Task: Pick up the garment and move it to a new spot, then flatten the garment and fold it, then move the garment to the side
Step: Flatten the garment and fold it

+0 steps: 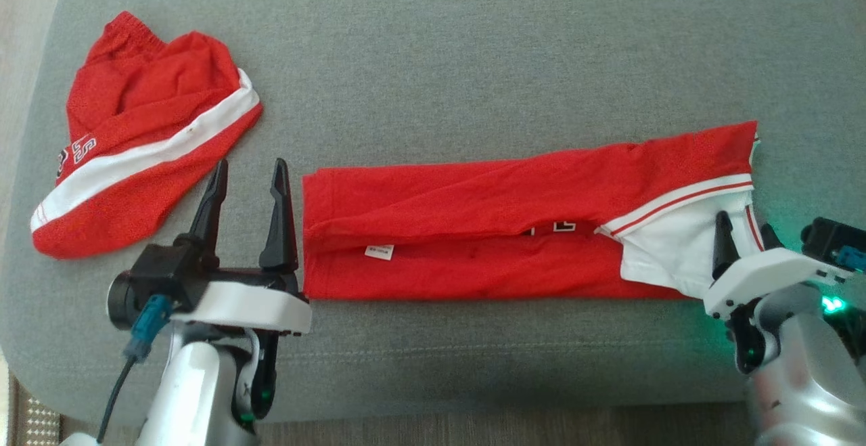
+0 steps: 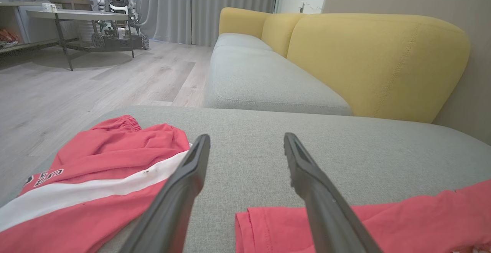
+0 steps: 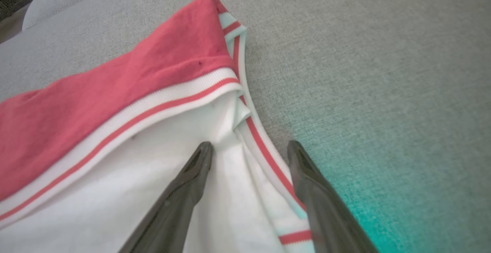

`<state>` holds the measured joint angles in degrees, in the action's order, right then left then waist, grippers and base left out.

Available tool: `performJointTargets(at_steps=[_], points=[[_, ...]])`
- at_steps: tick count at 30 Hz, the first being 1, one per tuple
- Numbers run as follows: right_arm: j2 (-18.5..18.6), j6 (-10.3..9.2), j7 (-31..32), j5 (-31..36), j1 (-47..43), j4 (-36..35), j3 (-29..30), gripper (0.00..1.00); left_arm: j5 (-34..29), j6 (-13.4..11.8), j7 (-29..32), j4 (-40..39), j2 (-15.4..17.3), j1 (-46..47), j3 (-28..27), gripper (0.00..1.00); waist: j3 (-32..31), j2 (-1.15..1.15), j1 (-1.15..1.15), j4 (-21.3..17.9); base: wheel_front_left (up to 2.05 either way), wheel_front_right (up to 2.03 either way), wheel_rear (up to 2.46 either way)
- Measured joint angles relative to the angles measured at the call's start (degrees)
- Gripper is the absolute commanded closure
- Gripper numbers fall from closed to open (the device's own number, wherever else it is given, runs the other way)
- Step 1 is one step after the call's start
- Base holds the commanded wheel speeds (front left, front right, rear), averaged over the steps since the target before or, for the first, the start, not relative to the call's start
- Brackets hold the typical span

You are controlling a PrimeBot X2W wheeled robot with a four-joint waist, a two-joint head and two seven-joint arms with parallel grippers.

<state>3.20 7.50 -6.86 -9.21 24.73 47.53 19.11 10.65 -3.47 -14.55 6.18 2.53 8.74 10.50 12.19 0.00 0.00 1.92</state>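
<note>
Where folded lengthwise into a long flat band, lies across the near middle of the grey woven sofa cushion point(image 1: 473, 60): soft red jersey garment point(image 1: 487, 195), lightly creased, with white cloth and ribbed white trim carrying a thin red stripe at its right end, and a small white label near its left. Spread wide, holding nothing: right fingers point(image 1: 722, 243), straddling the striped trim over the white cloth; left fingers point(image 1: 277, 209), just beside the left hem. Further left, apart: crumpled red shorts point(image 1: 135, 135) with a white band.
</note>
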Motion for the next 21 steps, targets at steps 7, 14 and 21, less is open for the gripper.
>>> performJointTargets(at_steps=[7,14,21], points=[[0.9,0.0,0.8,-1.6,0.6,0.9,-3.0,1.0,0.0,0.0,0.0,0.1,0.0,0.0,0.0,0.0,0.0,0.0,0.0,-0.1,0.0,0.0,0.0],[1.4,0.0,0.8,-2.4,0.6,1.2,-5.4,1.0,0.0,-0.1,0.0,0.8,0.0,0.0,0.0,0.0,-1.1,0.0,0.0,-0.2,0.0,0.0,0.0],[3.8,0.02,0.8,-1.1,0.5,0.2,-4.8,1.0,0.1,-0.1,0.0,1.1,0.0,0.0,0.1,0.0,-2.0,0.0,0.0,-0.5,0.0,0.0,0.0]])
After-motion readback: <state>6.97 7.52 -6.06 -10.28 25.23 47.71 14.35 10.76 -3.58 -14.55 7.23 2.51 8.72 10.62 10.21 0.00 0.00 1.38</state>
